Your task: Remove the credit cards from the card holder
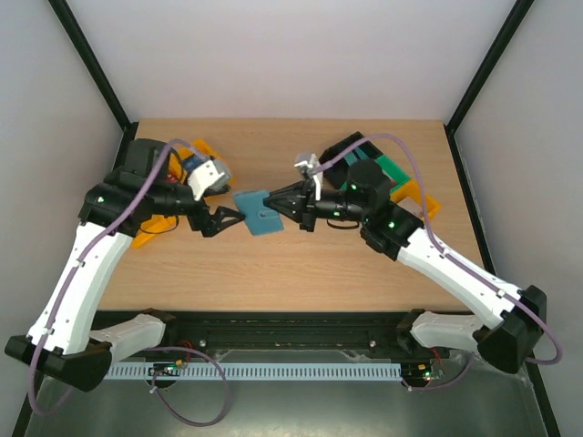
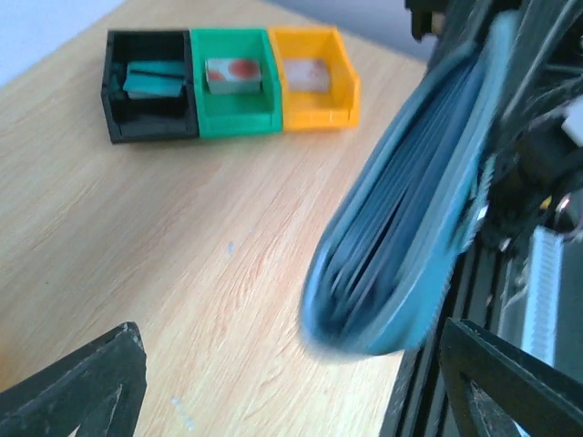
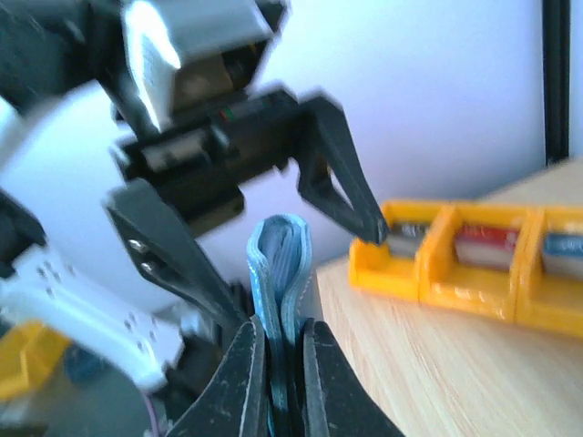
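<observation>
Card holder aloft between the arms
Right end effector clamps its right end; left end effector gapes just left of it.

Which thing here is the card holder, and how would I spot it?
Look at the middle of the wooden table, where the two arms meet. The card holder is the flat blue-teal folded piece clamped in the right tool. Unlike the boxy plastic trays at the sides, it is thin, flat and gripped.

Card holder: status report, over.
Right tool shut on card holder. Left tool open, straddling it. Folded, off the table. Nothing blocking.
</observation>
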Robot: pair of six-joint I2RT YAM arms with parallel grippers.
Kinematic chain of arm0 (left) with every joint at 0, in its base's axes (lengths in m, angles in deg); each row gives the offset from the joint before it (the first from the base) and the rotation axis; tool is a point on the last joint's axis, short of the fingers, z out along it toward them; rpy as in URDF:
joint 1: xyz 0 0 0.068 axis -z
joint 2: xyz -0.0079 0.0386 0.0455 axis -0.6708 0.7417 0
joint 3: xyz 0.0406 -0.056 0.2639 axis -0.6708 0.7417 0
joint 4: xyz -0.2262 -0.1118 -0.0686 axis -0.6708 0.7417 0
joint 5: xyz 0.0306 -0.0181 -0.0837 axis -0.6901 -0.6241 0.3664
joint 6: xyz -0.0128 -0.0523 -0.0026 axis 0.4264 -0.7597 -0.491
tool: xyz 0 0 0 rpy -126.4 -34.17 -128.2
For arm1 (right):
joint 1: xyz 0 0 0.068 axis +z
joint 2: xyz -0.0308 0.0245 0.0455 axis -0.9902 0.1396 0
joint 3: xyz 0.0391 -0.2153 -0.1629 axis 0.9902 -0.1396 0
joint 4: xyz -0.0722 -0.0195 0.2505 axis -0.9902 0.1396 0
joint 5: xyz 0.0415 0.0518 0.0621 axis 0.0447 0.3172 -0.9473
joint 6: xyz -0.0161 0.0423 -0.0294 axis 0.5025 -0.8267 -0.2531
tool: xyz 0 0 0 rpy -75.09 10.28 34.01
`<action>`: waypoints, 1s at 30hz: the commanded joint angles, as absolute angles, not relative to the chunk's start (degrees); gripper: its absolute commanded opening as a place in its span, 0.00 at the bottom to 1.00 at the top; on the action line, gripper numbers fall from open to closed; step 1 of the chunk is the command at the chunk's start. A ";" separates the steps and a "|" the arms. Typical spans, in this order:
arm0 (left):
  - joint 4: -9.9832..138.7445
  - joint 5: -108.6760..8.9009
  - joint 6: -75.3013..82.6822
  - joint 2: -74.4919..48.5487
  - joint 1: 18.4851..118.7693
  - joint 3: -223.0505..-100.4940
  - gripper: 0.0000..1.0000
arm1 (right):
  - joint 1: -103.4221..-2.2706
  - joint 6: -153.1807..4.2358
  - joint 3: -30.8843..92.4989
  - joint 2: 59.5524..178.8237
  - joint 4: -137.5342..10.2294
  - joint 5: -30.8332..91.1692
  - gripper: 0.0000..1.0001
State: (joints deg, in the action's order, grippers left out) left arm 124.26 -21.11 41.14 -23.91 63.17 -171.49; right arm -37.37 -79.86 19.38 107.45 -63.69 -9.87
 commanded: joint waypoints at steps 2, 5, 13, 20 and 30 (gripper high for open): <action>117.76 1.95 32.34 -26.44 55.35 -169.08 0.87 | -37.10 -107.55 9.79 102.59 -107.25 -4.52 0.02; 112.27 8.09 25.49 -26.76 53.10 -167.73 0.84 | -37.00 -114.49 7.56 103.81 -115.56 -3.04 0.02; 105.02 9.14 16.67 -26.33 53.02 -166.18 0.77 | -36.78 -116.57 6.34 106.42 -119.80 -1.21 0.02; 103.10 11.58 14.85 -26.16 53.19 -164.24 0.67 | -36.52 -116.87 7.00 108.25 -120.02 -2.38 0.02; 103.35 11.82 15.68 -26.30 53.29 -163.75 0.03 | -36.33 -113.16 8.36 108.10 -113.40 -0.18 0.02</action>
